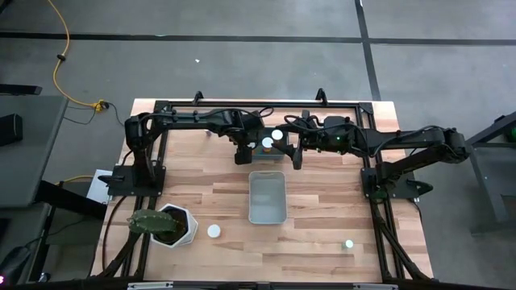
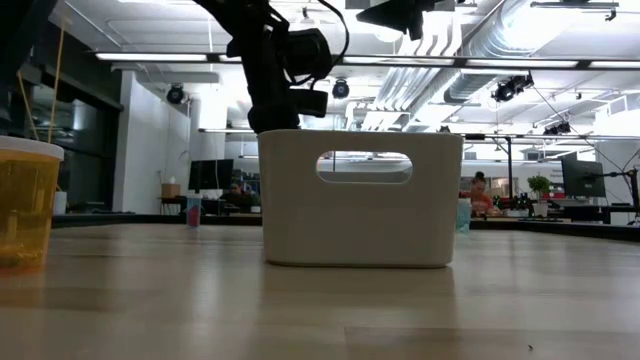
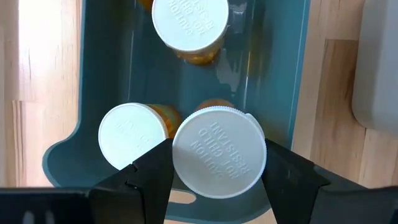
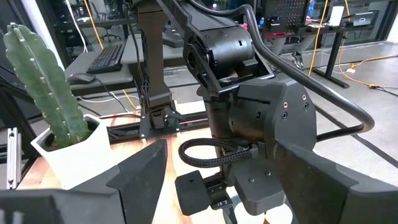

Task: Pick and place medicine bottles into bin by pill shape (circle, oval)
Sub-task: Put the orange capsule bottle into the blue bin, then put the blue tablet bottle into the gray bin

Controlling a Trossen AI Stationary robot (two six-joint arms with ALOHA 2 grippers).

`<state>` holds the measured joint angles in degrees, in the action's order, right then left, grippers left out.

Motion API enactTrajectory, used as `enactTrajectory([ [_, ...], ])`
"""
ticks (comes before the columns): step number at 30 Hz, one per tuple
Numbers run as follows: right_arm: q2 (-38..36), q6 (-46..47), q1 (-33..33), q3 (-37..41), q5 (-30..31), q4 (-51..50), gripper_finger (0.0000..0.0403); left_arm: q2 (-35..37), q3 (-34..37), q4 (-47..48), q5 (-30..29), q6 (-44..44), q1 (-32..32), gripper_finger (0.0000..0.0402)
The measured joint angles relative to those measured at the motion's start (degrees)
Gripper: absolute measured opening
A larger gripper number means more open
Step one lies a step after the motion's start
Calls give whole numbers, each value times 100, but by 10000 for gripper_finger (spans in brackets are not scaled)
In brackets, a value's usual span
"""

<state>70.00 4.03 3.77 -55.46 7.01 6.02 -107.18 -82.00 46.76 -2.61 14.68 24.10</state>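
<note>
Medicine bottles are spread over the tabletop, recorded here from the near edge to the far edge. One small bottle with a pale greenish top [image 1: 348, 243] stands alone near the near right corner. One white-capped bottle [image 1: 214, 231] stands near the near edge, just beside a white plant pot [image 1: 184, 225] holding a cactus [image 1: 149, 223] at the near left. In the low view an amber bottle [image 2: 25, 205] stands close to the camera at the picture's left. A white bin [image 1: 268, 197] sits at the middle of the tabletop, apart from all bottles; its handle slot shows in the low view. Beyond it, toward the far edge, a grey-blue tray [image 3: 277, 68] holds amber bottles with white caps: two [image 3: 189, 28] at the tray's right end and one [image 3: 134, 137] beside the left gripper. The left gripper [image 3: 217, 165] is inside this tray, its fingers [image 3: 149, 174] closed against the white cap of a fourth bottle [image 3: 219, 160]. The right gripper [image 1: 297, 155] hangs just beside the left one over the tray's right side, its fingers [image 4: 140, 174] spread apart with nothing between them. In the high view two caps [image 1: 272, 138] show between the two arms.
</note>
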Motion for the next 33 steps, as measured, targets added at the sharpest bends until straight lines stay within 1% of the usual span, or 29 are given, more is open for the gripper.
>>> enactTrajectory([
  [5,0,0,0,0,-2,0,282,0,0,4,0,-15,0,203],
  [13,0,107,0,0,-2,0,282,0,0,44,2,-56,0,254],
  [16,0,107,0,0,-2,0,282,0,0,43,14,-103,0,268],
  [19,0,107,0,0,-2,0,282,0,0,37,57,-105,0,274],
  [24,0,107,-2,0,-3,2,282,38,0,78,66,-114,-14,273],
  [27,0,107,0,0,-2,2,282,247,0,126,128,-268,41,271],
  [33,0,90,-1,0,-4,7,282,1083,0,-1,726,-1081,243,271],
])
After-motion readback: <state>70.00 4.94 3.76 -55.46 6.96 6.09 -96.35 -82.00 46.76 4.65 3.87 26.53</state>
